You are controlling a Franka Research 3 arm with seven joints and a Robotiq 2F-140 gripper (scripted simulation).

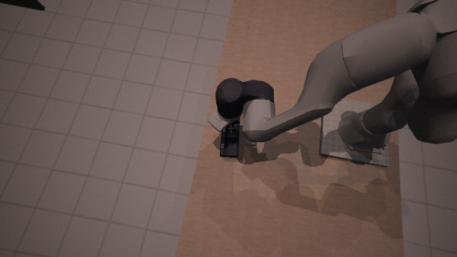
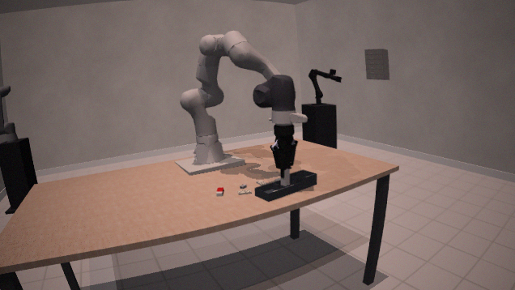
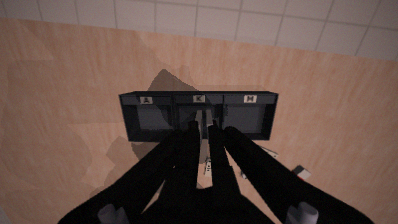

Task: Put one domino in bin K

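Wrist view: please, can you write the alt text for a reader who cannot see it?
Closed dark fingers reach over a black three-part tray, around compartment K; a red-and-white block lies farther right, partly visible.

The top view looks down from high over the table (image 1: pixel 287 230) (image 2: pixel 142 202) (image 3: pixel 65 85), the arm entering from two o'clock. The exterior view looks slantwise across it from farther off, the bins (image 1: pixel 229 148) (image 2: pixel 285 187) (image 3: pixel 127 117) toward five o'clock. The wrist view, closest, faces down past the fingers; all three share the bins.
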